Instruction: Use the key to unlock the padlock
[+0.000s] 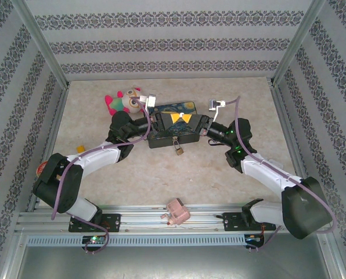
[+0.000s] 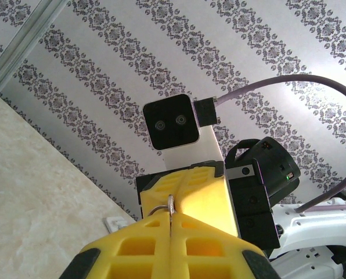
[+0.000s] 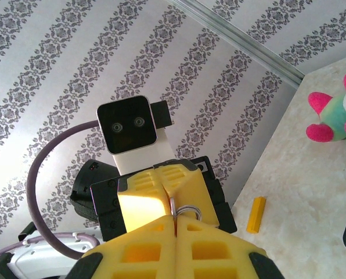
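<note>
Both arms meet tip to tip over the dark tin box [image 1: 161, 139] at the centre of the top view; the padlock [image 1: 178, 149] hangs on the box's near face, just below them. The left tool [image 2: 170, 228] is pressed together on a thin silver loop [image 2: 163, 209] at its tips; the right tool [image 3: 176, 228] pinches the same loop from the opposite side. I cannot make out the key's blade. This looks like a handover; one tool should release only once the other's hold is firm, keeping the loop level above the surface.
</note>
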